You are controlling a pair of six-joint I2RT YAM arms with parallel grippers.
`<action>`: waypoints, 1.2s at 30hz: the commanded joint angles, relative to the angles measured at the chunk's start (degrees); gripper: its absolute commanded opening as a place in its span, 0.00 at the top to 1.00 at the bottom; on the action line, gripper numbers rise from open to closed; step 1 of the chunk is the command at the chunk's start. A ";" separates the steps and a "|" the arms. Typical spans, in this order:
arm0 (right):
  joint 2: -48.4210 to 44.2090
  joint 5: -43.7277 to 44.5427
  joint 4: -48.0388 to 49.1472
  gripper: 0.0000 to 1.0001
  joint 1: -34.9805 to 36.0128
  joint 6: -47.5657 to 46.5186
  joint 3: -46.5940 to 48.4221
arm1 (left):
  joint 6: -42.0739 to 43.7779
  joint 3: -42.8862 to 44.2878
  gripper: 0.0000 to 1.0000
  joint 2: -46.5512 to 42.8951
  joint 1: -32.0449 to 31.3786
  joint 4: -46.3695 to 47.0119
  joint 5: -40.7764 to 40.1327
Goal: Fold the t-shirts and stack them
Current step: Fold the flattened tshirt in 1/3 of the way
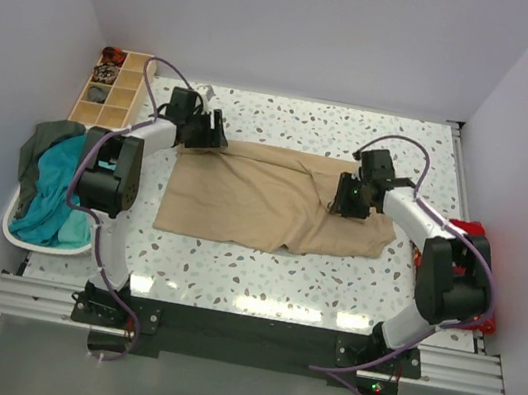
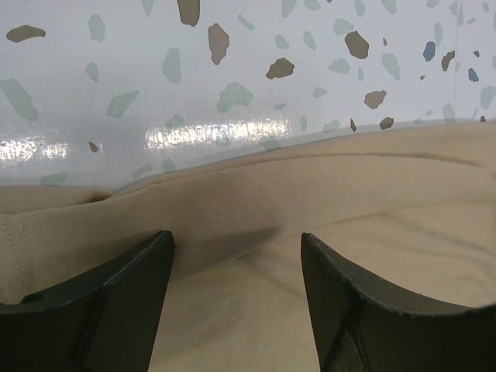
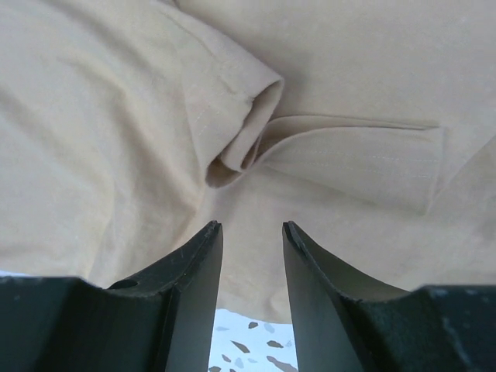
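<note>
Centrally, the sandy-beige t-shirt lay spread but rumpled on the speckled table, between the two arms. The left gripper hung low over the shirt's far-left edge, its fingers wide apart with cloth beneath them but nothing clamped. This placement suggests it was set to take hold of that hem or corner. The right gripper was over the shirt's right side, its fingers separated by a narrower gap and also holding nothing. Just beyond them lay a rolled-up sleeve, probably the fold that had to be pinched and flattened first.

The fold had evidently not yet begun: the shirt's right portion was creased and doubled over itself, and no neat edge showed there.

At the table's left edge, a white basket held a teal t-shirt and a dark grey-green t-shirt, both waiting their turn. A wooden compartment tray stood at the far-left corner, near the left arm. A red object, too hidden to identify, sat behind the right arm. Neither lay on the beige shirt; the bunched sleeve seemed the chief obstacle.
</note>
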 commanded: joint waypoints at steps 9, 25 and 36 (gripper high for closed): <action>10.38 15.22 4.61 0.57 0.04 1.16 12.44 | -0.27 -0.98 0.28 -2.58 -0.58 1.67 0.07; 12.43 3.54 5.58 0.60 1.45 -0.25 10.17 | 0.61 -2.12 0.28 -4.25 -0.58 0.70 -3.79; 4.33 0.19 3.82 0.59 5.32 -1.92 3.04 | -0.45 -6.16 0.28 -7.14 -0.66 2.54 -3.62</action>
